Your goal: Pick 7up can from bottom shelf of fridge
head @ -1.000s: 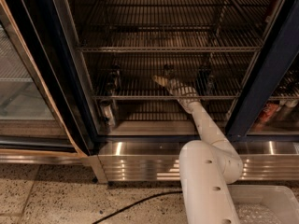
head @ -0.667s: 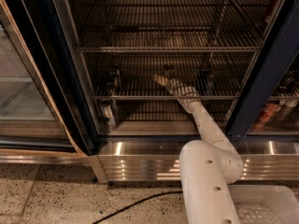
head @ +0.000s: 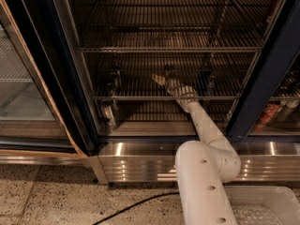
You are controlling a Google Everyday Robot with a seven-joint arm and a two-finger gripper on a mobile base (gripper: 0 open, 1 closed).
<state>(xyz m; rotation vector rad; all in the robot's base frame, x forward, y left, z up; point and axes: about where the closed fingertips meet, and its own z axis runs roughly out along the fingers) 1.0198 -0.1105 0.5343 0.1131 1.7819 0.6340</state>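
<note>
The fridge (head: 42,78) stands open, with wire racks inside. My white arm reaches from the lower right onto the bottom shelf (head: 140,97). My gripper (head: 161,80) is just above that rack, near its middle. A small dull can with a silvery top, which looks like the 7up can (head: 169,72), stands right behind the gripper, touching or nearly touching it. I cannot tell whether the gripper is around it. A darker can (head: 114,77) stands on the left of the shelf and another dark can (head: 206,80) on the right.
A shiny silver can (head: 107,113) stands low at the left, under the rack. The ribbed steel base panel (head: 140,161) runs below the opening. The glass door (head: 23,93) hangs open at left. Bottles (head: 274,111) sit in the neighbouring section at right. A black cable (head: 131,207) lies on the floor.
</note>
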